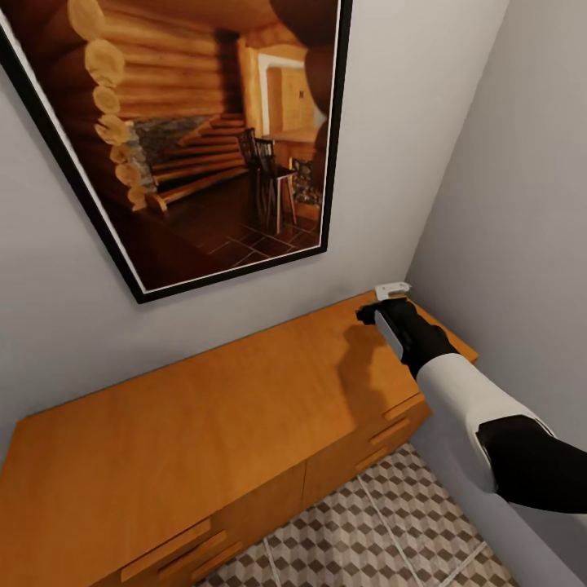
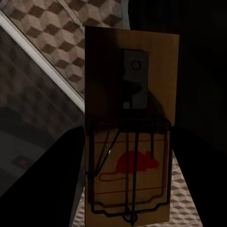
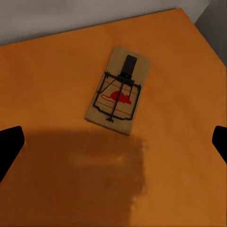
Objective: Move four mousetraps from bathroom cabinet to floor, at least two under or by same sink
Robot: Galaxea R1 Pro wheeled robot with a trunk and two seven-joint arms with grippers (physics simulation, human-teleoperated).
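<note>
— Reading the print first: we see a red mouse figure and red lines on each mousetrap; no legible words.

— Right gripper hangs over the cabinet top's far corner, arm reaching forward. Its fingertips stand spread, a mousetrap lying flat between and beyond them.

— Left gripper: dark fingers pinch another mousetrap, long axis along them, over the bathroom floor.

Head view: looks down over cabinet top toward wall corner. Right wrist view: close above cabinet top — shared with head view. Left wrist view: tight on mousetrap, bathroom floor behind.
</note>
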